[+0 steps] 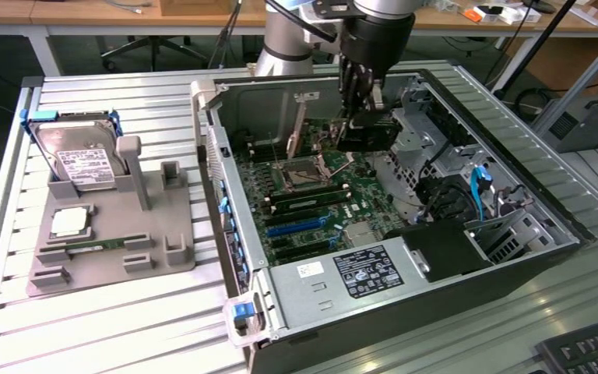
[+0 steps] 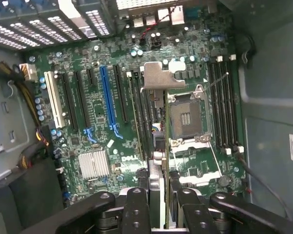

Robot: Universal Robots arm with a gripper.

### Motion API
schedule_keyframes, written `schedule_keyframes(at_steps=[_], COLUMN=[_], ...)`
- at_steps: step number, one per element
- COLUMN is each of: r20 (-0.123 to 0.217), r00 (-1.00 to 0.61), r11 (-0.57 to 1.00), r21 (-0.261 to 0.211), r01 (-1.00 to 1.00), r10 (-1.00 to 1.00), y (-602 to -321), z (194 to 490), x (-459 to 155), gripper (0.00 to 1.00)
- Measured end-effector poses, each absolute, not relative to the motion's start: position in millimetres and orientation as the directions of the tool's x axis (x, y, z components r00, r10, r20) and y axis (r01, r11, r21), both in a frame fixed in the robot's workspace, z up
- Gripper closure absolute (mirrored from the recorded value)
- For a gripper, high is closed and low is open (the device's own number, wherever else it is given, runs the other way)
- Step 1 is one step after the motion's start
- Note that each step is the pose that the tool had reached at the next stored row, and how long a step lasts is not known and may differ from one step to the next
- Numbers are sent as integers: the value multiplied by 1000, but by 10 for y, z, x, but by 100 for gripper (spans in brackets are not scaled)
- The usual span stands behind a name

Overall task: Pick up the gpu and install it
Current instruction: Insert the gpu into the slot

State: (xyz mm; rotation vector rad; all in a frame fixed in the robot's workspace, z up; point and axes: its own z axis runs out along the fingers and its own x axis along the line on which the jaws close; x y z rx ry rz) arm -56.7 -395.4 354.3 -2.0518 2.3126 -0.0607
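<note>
My gripper (image 1: 364, 123) reaches down into the open computer case (image 1: 226, 156) and is shut on the gpu (image 1: 367, 139), a dark card that hangs over the motherboard (image 1: 314, 210) near the CPU socket. In the wrist view the gpu (image 2: 156, 76) is seen edge-on, its silvery bracket end farthest from me. The thin card runs back between my two fingers (image 2: 137, 207). It hovers above the black slots between the blue slot (image 2: 107, 97) and the empty CPU socket (image 2: 185, 117). I cannot tell whether its edge touches a slot.
A grey parts fixture (image 1: 164, 226) on the exterior view's left holds a silver hard drive (image 1: 86, 160), a CPU (image 1: 71, 222) and a green RAM stick (image 1: 91, 245). The power supply (image 1: 367, 269), drive cage and cables (image 1: 476, 187) crowd the case's near and right sides.
</note>
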Motion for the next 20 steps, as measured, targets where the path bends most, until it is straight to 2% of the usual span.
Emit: schedule_keyframes(at_steps=[10,20], r20=[-11,-11], r00=[59,28], r11=[-58,-28], r21=[-62,-62], r01=[-996,-998], r10=[-998,-1000], y=[-3953,-3983], z=[3530,3488], x=[-567,-572], gripper=[73,73])
